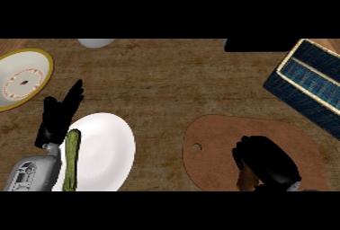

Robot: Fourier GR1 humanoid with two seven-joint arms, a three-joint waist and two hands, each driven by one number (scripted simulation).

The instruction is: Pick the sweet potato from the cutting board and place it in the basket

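On the brown cutting board (212, 134) at the lower right, my right hand (266, 159) curls over the sweet potato (247, 179). Only a brown strip of the potato shows under the fingers, near the board's front edge. The dark blue basket (312, 85) with a pale rim stands at the far right, up and to the right of the board. My left hand (58, 117) rests open at the left, fingers straight and pointing away from me, beside the white plate.
A white plate (103, 150) with a long green vegetable (71, 159) on its left edge lies at the lower left. A yellow-rimmed plate (23, 78) sits at the far left. A pale object (96, 42) and a black object (256, 45) show at the back edge.
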